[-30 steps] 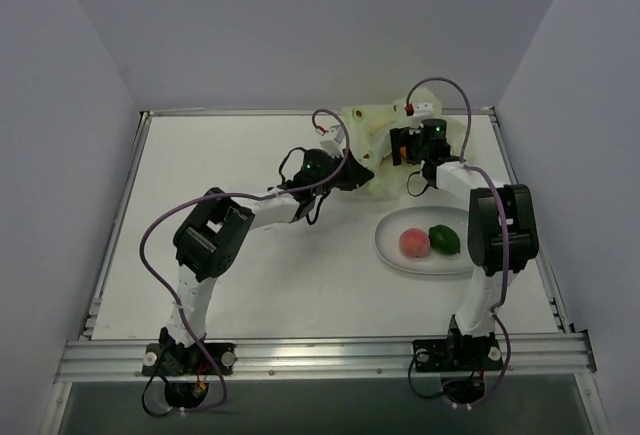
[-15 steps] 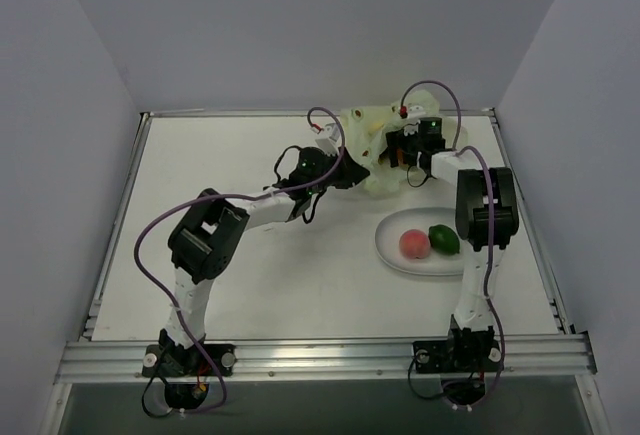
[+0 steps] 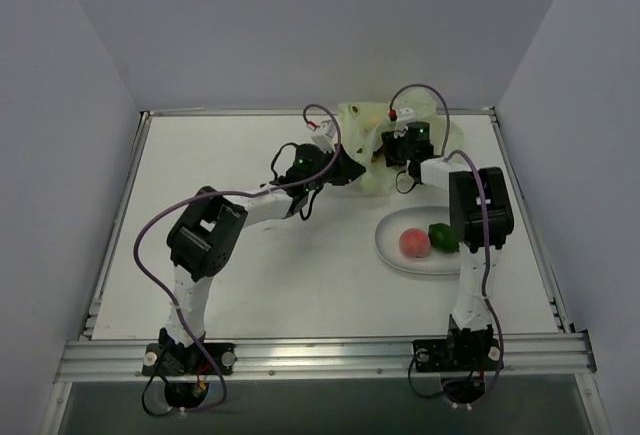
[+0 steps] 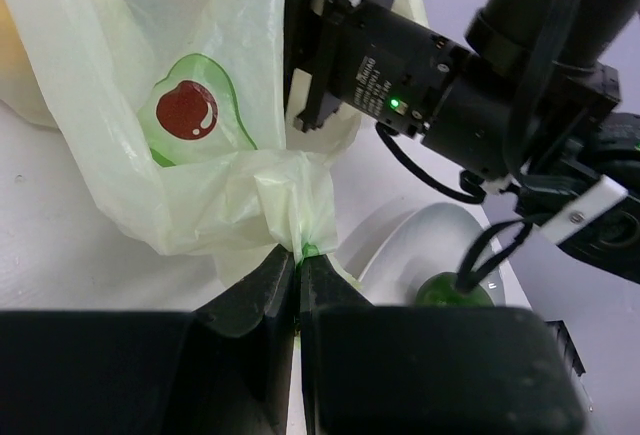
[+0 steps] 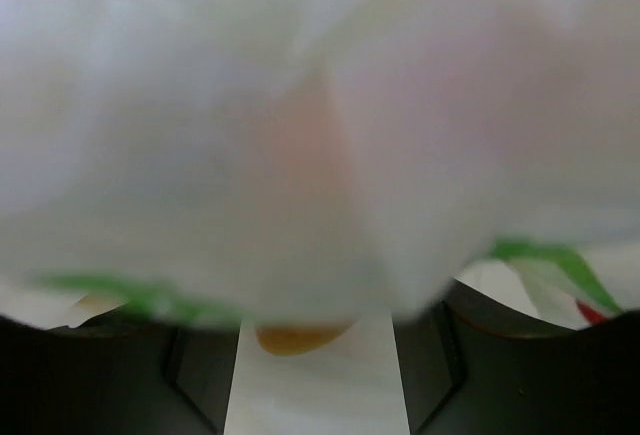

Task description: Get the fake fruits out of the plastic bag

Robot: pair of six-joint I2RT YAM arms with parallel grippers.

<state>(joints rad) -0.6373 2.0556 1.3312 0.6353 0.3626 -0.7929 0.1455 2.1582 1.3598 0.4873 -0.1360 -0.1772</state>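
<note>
Bag (image 3: 362, 120) now hides right tool (image 5: 318, 360) more deeply.

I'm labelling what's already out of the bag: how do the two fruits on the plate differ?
The peach is pink-red and round; the green fruit is dark green and more oval. The peach sits near the middle of the plate, the green fruit to its right. Both are small, lying side by side on the plate, outside the plastic bag.
</note>
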